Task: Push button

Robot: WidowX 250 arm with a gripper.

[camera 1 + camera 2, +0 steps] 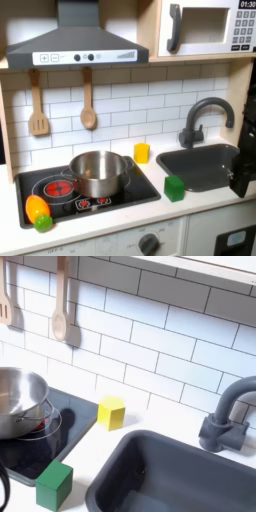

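Note:
Two small red-and-white buttons [94,202] sit on the front strip of the black toy stove [135,185] in the first exterior view. More buttons show on the range hood's panel [75,57] and on the microwave keypad [243,30]. A dark shape at the first exterior view's right edge, over the sink's right side, looks like my gripper [243,172]. It is cut off by the frame, so its fingers cannot be made out. It hangs far to the right of the stove buttons.
A steel pot [97,172] [18,398] stands on the stove beside a red burner [59,187]. Both exterior views show a yellow block [142,152] [111,412] and a green block [175,188] [55,485], left of the dark sink [200,160] [170,471] and faucet [203,115] [228,421]. An orange-and-green toy [39,212] lies front left.

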